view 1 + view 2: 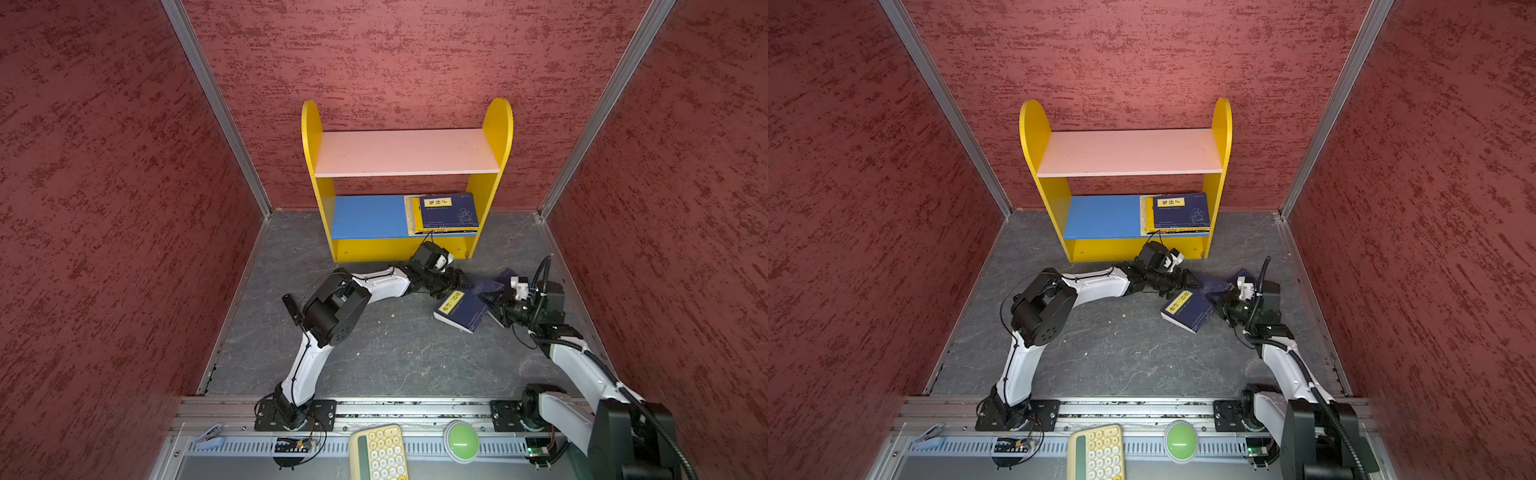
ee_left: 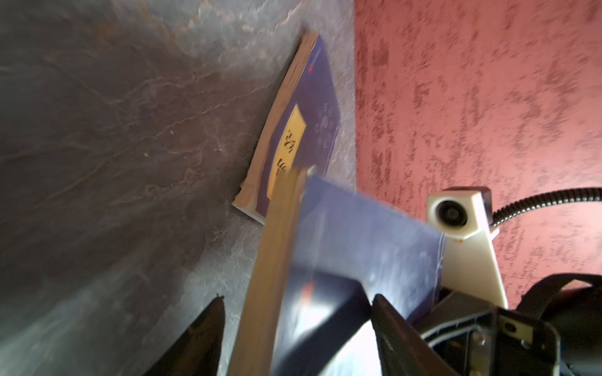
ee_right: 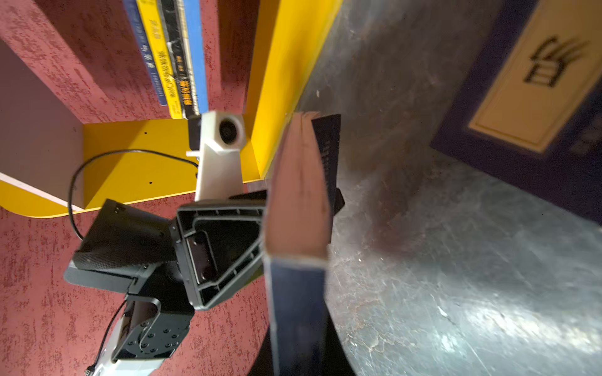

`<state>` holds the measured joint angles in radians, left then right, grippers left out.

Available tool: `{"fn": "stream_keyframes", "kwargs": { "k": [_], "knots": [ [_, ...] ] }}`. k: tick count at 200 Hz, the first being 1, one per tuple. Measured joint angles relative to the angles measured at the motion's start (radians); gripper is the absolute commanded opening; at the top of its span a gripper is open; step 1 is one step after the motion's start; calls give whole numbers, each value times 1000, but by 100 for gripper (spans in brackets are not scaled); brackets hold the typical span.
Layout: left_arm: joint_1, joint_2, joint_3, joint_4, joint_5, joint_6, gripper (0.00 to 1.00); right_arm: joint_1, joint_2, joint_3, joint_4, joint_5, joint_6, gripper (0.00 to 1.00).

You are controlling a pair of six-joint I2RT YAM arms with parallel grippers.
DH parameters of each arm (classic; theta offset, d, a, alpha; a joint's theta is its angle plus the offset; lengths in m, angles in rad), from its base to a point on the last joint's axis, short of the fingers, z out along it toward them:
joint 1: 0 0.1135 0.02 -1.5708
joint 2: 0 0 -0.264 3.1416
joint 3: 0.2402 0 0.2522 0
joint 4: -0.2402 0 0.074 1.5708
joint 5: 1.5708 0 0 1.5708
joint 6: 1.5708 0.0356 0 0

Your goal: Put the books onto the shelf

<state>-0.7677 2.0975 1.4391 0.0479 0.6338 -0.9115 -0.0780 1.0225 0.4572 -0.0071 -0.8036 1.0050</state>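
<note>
The shelf [image 1: 405, 151] [image 1: 1129, 151] stands against the back wall. Several books [image 1: 446, 212] [image 1: 1179, 210] lie stacked at the right end of its blue lower board. A navy book with a yellow label [image 1: 459, 309] [image 2: 309, 123] lies flat on the floor in front. A second navy book [image 2: 358, 234] [image 3: 296, 195] stands on edge between both grippers. My right gripper [image 1: 488, 301] [image 3: 296, 358] is shut on its near end. My left gripper [image 1: 463, 284] [image 2: 298, 298] straddles the far end, open, with a gap on the page side.
A pale yellow keypad [image 1: 380, 451] and a green dome button [image 1: 461, 440] sit on the front rail. Red walls close in on three sides, and the right wall runs close to the right arm. The shelf's yellow base [image 3: 280, 81] stands just beyond the held book.
</note>
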Motion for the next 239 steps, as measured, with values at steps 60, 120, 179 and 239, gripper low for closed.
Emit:
{"fn": "stream_keyframes", "kwargs": {
  "k": [60, 120, 179, 239],
  "knots": [
    [68, -354, -243, 99, -100, -6, 80, 0, -15, 188, -47, -22, -2, 8],
    [176, -621, -436, 137, -195, -39, 85, 10, 32, 287, 120, -16, 161, 8],
    [209, -730, -458, 161, -226, -73, 86, 109, 194, 336, 410, 182, 340, 8],
    [188, -591, -378, 209, -219, -150, 77, 235, 390, 388, 627, 362, 443, 8]
  ]
}}
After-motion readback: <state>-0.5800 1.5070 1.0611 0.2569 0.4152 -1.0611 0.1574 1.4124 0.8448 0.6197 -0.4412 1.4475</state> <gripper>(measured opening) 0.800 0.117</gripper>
